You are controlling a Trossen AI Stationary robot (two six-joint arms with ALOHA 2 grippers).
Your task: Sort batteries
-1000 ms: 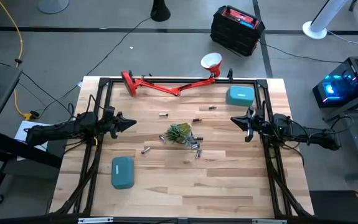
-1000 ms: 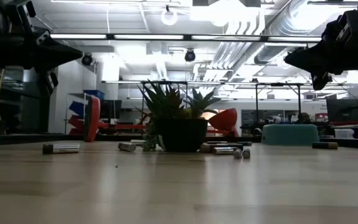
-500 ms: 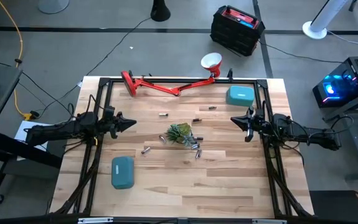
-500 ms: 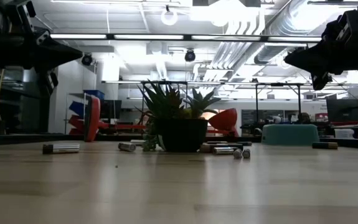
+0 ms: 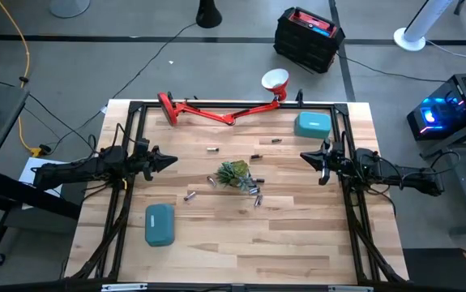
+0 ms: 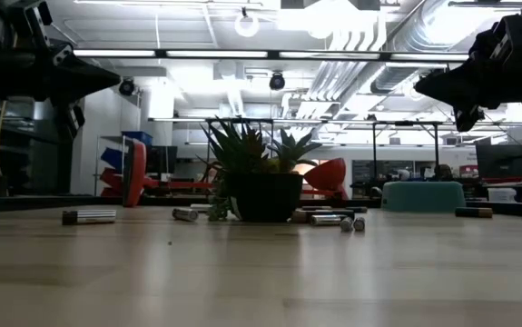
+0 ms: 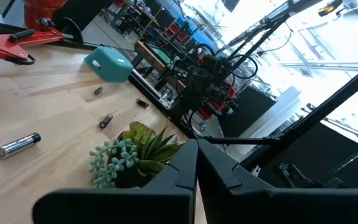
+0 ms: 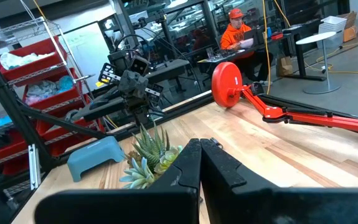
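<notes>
Several small batteries lie on their sides around the potted plant (image 5: 234, 173) at the table's middle: one (image 5: 212, 149) beyond it, one (image 5: 190, 195) near-left of it, a cluster (image 5: 255, 193) to its right. The low view shows a battery (image 6: 88, 216) left of the plant and more batteries (image 6: 329, 218) to its right. Several batteries show in the left wrist view. My left gripper (image 5: 172, 161) hovers shut over the table's left side. My right gripper (image 5: 303, 156) hovers shut over its right side. Both are held high above the wood (image 6: 106, 82) (image 6: 424, 88).
One teal tray (image 5: 160, 224) sits upside down near the table's near-left, another (image 5: 312, 124) at the far right. A red desk lamp (image 5: 216, 109) lies along the far edge. A black frame (image 5: 135, 105) borders the table. A person in orange (image 8: 238, 34) sits in the room beyond.
</notes>
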